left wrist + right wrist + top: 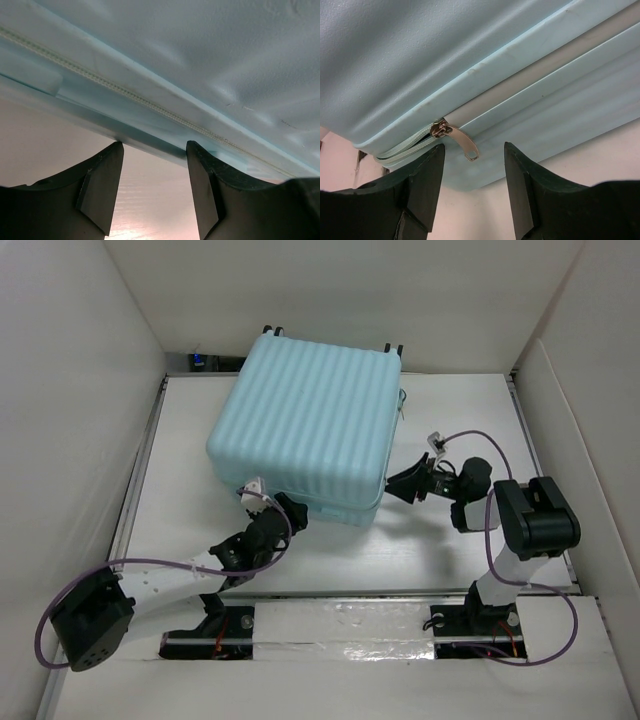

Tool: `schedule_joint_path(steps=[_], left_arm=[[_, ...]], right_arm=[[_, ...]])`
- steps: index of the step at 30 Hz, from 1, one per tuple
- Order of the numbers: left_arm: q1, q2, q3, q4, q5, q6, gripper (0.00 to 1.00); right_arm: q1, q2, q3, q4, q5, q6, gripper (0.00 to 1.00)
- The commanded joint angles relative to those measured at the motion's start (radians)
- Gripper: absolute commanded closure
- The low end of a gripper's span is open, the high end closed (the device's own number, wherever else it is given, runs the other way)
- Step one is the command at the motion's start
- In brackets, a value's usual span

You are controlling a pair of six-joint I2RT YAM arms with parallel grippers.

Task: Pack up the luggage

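The left fingers stand moderately apart with nothing between them, their tips right at the lower edge of the large pale aqua-blue hard-shell ribbed suitcase, just under its white zipper seam. The right fingers are also spread and empty. A small copper-coloured metal zipper pull hangs from the suitcase's side just above the gap between them, not gripped.

The suitcase lies flat and shut, ribbed shell up, slightly turned, on the far middle of the white counter. The left arm stretches low across the counter to the case's near-left corner. The right arm is folded at the elbow, with its wrist pointing left at the near-right corner.
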State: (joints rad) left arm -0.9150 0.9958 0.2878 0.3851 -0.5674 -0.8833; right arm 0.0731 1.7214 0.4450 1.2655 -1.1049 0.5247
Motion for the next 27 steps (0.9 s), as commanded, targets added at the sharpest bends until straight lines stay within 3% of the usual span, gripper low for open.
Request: schedule_joint_path(steps=[1,7,12,13,18,24,27], left_arm=[[0.018,0.039,0.005,0.09,0.046,0.037,0.5],[0.018,0.106,0.02,0.129,0.057,0.041,0.5],[0.018,0.121,0.019,0.149,0.058,0.046,0.5],[0.018,0.124,0.014,0.158,0.06,0.046,0.51],[0.018,0.153,0.01,0.184,0.07,0.041,0.51],[-0.002,0.175,0.016,0.204,0.046,0.046,0.52],[-0.002,0.191,0.02,0.215,0.049,0.046,0.52]], right_arm=[[0.007,0.021,0.05,0.241,-0.044,0.015,0.43],[0.05,0.052,0.07,0.268,-0.082,0.052,0.45],[0.05,0.101,0.037,0.519,-0.09,0.188,0.55],[0.05,0.113,0.038,0.546,-0.089,0.224,0.6],[0.088,0.115,0.037,0.545,-0.07,0.215,0.77],[0.088,0.031,-0.025,0.54,-0.024,0.204,0.89],[0.079,-0.026,-0.052,0.427,0.013,0.131,0.96]])
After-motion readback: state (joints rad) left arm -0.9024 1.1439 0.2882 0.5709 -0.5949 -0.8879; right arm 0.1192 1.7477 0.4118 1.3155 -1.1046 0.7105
